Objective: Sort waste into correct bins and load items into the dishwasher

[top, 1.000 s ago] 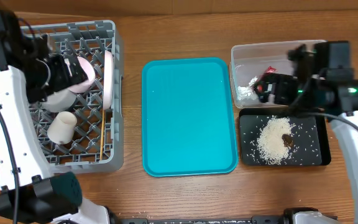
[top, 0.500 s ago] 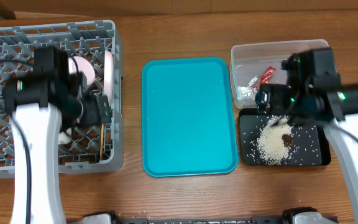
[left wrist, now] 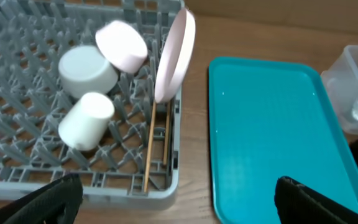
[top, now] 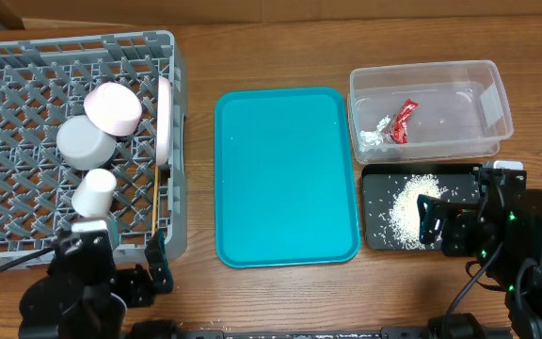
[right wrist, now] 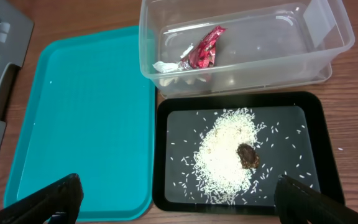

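here the left pincer (left wrist: 178, 186) gapes wide, empty; ahead-left the rack (left wrist: 123, 194) holds one cup (left wrist: 86, 119), two bowls, one large plate (left wrist: 174, 56), two chopsticks (left wrist: 149, 146) pointing straight away. the right pincer (right wrist: 178, 183), also wide and empty, faces the black tray (right wrist: 291, 118) with one rice heap (right wrist: 221, 155), one brown lump (right wrist: 248, 156); beyond, the tub (right wrist: 328, 31) holds one wrapper (right wrist: 202, 48). nothing seems left to sort.
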